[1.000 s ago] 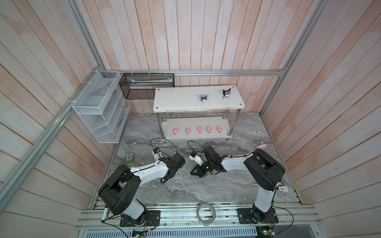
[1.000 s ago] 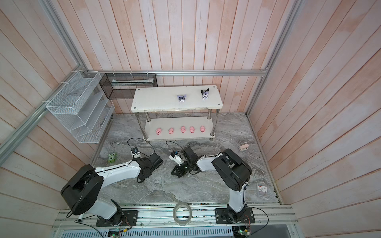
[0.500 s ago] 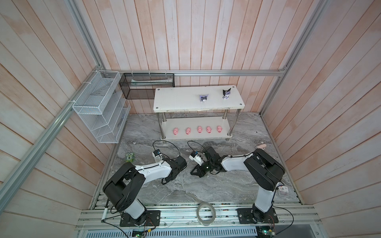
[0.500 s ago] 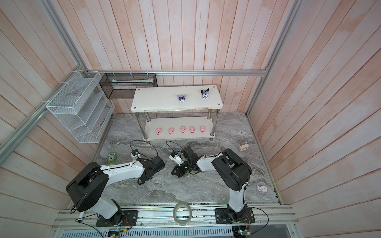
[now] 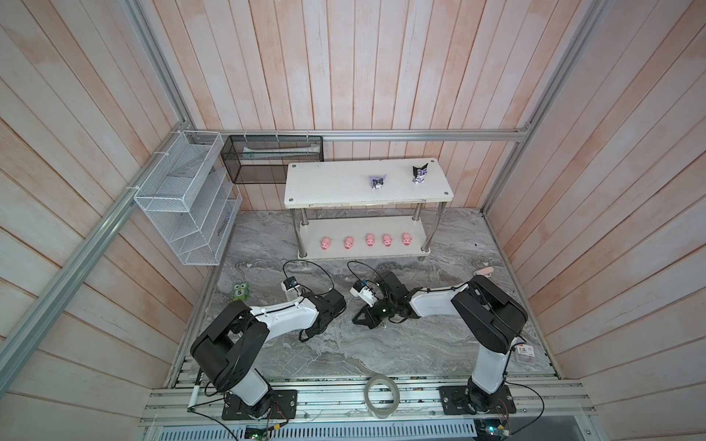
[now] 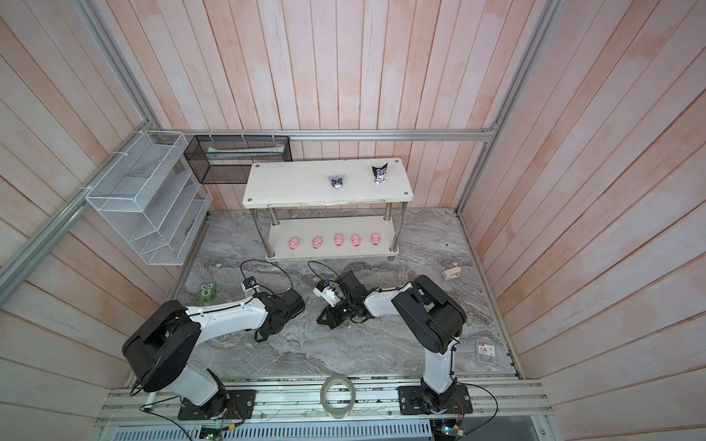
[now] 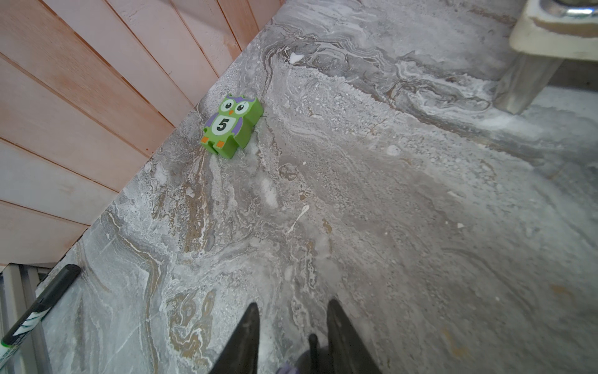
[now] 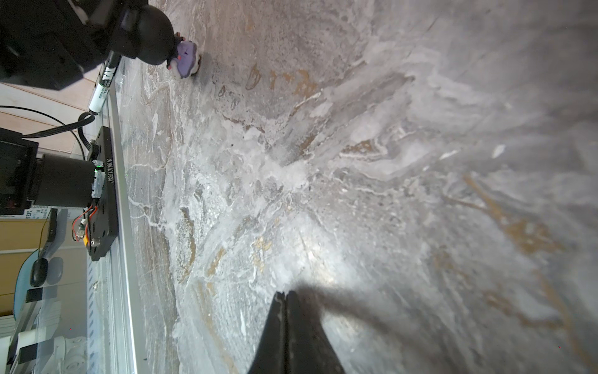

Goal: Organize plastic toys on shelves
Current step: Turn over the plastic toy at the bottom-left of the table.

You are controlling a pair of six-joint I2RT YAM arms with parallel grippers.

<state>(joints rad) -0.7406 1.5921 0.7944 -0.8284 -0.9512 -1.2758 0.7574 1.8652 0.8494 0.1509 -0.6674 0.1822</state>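
At the middle of the bench (image 5: 401,351), my left gripper (image 7: 293,302) stands half-open by the figurine (image 8: 187,58) — probably light, slippery; I would pinch its body.

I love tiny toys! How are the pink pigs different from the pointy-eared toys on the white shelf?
The pink pigs stand on the lower board, the pointy-eared toys on the top board. Five pigs, two pointy-eared toys. Pigs are pink; the others black, purple, white. Both are tiny.

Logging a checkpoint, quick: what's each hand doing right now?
Left hand: open, gripping nothing; purple figurine beside it.
Right hand: shut, empty.
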